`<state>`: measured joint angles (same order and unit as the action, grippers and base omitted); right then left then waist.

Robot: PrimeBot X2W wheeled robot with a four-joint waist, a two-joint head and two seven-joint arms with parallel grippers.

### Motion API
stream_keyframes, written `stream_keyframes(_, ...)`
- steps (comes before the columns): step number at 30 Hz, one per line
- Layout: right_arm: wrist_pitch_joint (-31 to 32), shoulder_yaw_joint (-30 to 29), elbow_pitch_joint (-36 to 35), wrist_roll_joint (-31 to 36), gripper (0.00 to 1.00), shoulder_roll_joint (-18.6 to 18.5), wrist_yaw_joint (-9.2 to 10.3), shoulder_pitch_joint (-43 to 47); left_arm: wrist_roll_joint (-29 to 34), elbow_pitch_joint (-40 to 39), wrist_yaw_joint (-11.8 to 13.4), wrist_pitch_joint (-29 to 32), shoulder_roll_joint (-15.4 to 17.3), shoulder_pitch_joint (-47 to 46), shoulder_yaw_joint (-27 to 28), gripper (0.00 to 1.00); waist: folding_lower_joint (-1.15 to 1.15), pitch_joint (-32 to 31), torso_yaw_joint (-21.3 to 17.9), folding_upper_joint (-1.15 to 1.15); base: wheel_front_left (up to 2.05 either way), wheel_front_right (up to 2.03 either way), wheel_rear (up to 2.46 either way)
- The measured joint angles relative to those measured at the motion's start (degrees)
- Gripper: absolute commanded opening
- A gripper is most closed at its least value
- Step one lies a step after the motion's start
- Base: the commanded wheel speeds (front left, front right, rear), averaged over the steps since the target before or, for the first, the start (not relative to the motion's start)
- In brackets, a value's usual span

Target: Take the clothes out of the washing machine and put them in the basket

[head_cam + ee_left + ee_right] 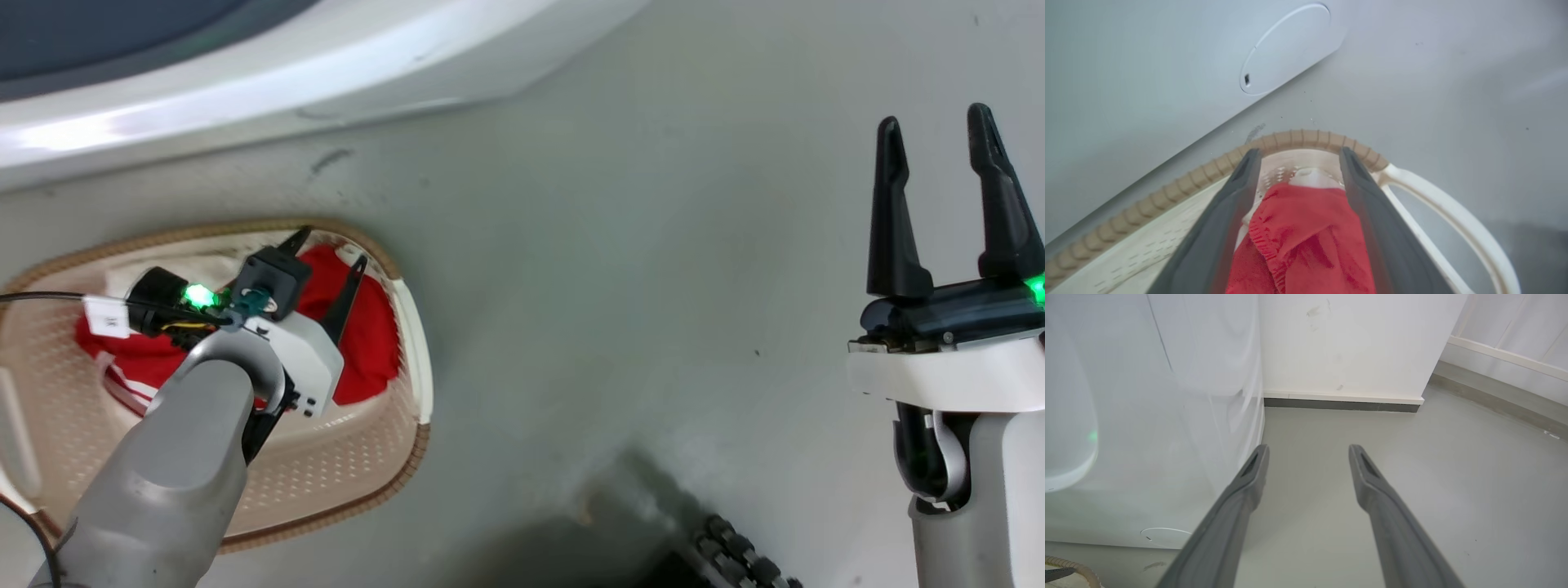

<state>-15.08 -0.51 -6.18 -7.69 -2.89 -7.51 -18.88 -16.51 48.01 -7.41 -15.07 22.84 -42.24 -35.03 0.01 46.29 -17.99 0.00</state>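
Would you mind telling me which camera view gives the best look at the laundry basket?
The head view: the basket appears nearly whole from above, though the left arm covers part. The left wrist view catches a stretch of rim and one handle; the right wrist view, a sliver of rim at its bottom-left corner.

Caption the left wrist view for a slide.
Left gripper with dark fingers apart over red soft garment in oval cream plastic basket, white washing machine behind.

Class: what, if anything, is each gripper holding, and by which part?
Nothing. Left gripper open above the red clothes in the basket; right gripper open, empty.
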Motion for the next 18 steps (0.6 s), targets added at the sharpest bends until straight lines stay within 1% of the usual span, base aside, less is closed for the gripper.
stream_keyframes(6, 0.0, -2.9, 1.09, 2.9, 1.0, 0.01, -0.01, 0.26, -1.98, -9.78, 0.34, -0.01, -0.03, 3.6, 7.3, 1.0, 0.0, -6.29, 2.4, 0.0, 0.0, 0.0, 0.0)
stream_keyframes(10, 0.0, -4.2, 1.85, 4.54, 1.0, 0.02, -0.01, 1.03, -1.89, -15.86, 0.43, 0.0, 0.1, 7.06, 12.25, 1.0, -0.01, -11.13, 4.19, 0.0, 0.0, 0.0, 0.0)
stream_keyframes(16, 0.0, -5.61, 2.85, 6.32, 1.0, 0.03, 0.0, 3.03, -1.15, -26.36, 0.59, 0.0, -1.9, 12.57, 20.15, 1.0, -0.01, -18.19, 7.32, 0.0, 0.0, 0.0, 0.0)
stream_keyframes(18, 0.0, -5.93, 3.09, 6.91, 1.0, 0.04, -0.01, 4.19, 0.87, -29.19, 0.64, 0.0, -2.27, 14.95, 21.34, 1.0, -0.01, -20.51, 8.43, 0.0, 0.0, 0.0, 0.0)
